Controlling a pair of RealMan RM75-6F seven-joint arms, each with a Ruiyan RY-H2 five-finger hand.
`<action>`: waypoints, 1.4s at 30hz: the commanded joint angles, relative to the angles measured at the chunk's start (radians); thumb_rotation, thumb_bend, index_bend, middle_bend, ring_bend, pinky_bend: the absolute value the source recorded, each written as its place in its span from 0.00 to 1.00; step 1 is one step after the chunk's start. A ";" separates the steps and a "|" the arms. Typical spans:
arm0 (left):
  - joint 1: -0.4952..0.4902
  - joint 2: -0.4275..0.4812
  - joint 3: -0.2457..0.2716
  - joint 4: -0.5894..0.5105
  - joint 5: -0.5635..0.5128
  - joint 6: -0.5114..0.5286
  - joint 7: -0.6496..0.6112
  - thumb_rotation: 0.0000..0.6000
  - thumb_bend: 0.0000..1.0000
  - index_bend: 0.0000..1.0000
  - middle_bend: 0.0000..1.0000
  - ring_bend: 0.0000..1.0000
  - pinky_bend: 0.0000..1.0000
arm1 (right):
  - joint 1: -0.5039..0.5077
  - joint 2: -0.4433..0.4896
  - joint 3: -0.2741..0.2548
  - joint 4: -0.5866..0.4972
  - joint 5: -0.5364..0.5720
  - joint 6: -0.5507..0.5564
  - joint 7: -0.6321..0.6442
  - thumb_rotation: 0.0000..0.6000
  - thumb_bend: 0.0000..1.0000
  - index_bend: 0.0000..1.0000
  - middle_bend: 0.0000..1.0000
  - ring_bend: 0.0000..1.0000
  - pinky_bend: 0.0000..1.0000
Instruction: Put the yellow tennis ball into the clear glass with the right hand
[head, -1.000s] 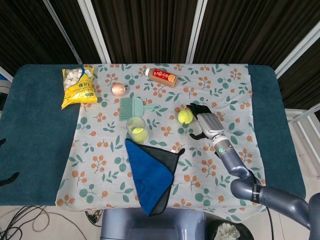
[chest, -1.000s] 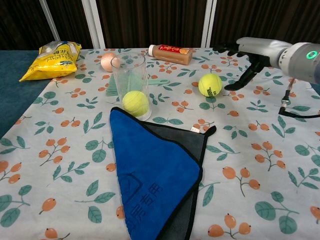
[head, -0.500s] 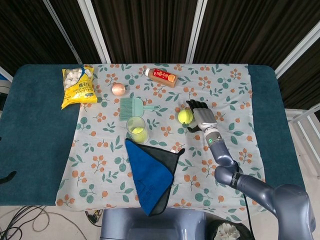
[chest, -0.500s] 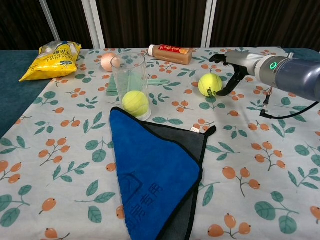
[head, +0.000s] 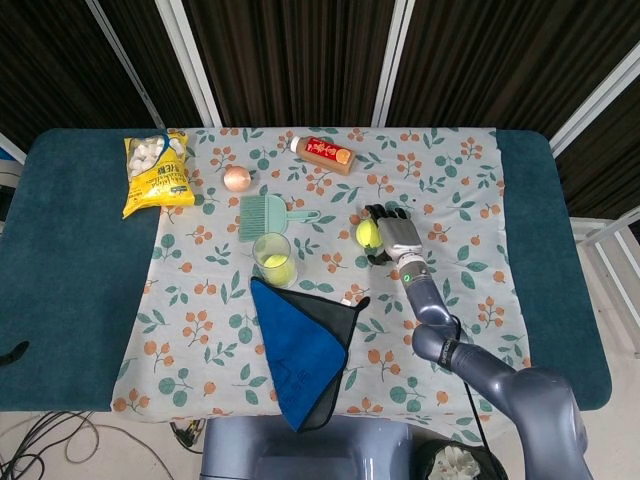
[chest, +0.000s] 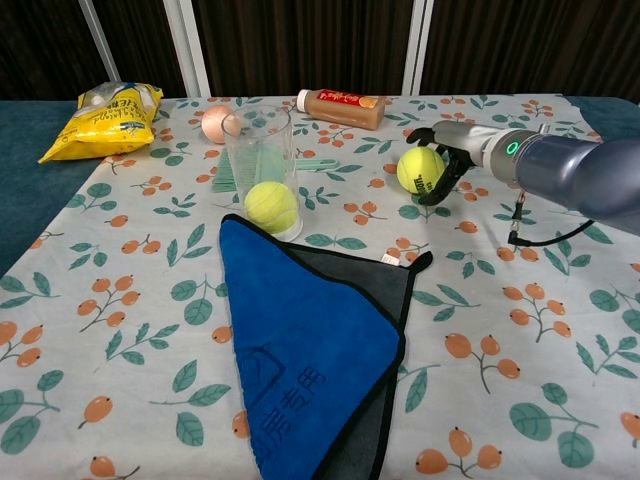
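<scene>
A yellow tennis ball (head: 365, 233) (chest: 418, 168) rests on the floral cloth right of centre. My right hand (head: 393, 235) (chest: 449, 158) is against its right side. The fingers (chest: 428, 135) reach over the ball's top and the thumb curves under its near side, cupping it without a closed grip. The clear glass (head: 272, 256) (chest: 260, 165) stands upright to the left, at the blue cloth's far corner. A second yellow tennis ball (head: 277, 266) (chest: 271, 206) lies inside it. Only a black fingertip of my left hand can be made out, at the head view's left edge.
A blue and grey cloth (head: 305, 345) (chest: 310, 350) lies in front of the glass. A green brush (head: 265, 214), a brown bottle (head: 324, 153) (chest: 342, 105), an onion (head: 237, 178) and a yellow snack bag (head: 156, 172) (chest: 103, 115) lie behind.
My right hand has moved left across the cloth to the tennis ball and its fingers now wrap around it. The ball, the glass and everything else have stayed in place.
</scene>
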 joint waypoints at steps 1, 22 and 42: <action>0.001 0.002 -0.002 0.001 -0.003 0.001 -0.003 1.00 0.00 0.13 0.00 0.00 0.05 | 0.012 -0.043 0.002 0.059 -0.023 0.021 0.018 1.00 0.33 0.17 0.14 0.22 0.20; 0.006 0.016 0.000 -0.006 -0.001 0.001 -0.022 1.00 0.00 0.15 0.00 0.00 0.05 | 0.013 -0.086 0.041 0.114 -0.093 0.117 0.081 1.00 0.61 0.51 0.36 0.45 0.60; 0.007 0.013 0.010 -0.019 0.021 0.007 -0.009 1.00 0.00 0.16 0.00 0.00 0.05 | -0.142 0.540 0.097 -0.952 -0.090 0.319 -0.125 1.00 0.61 0.51 0.36 0.43 0.78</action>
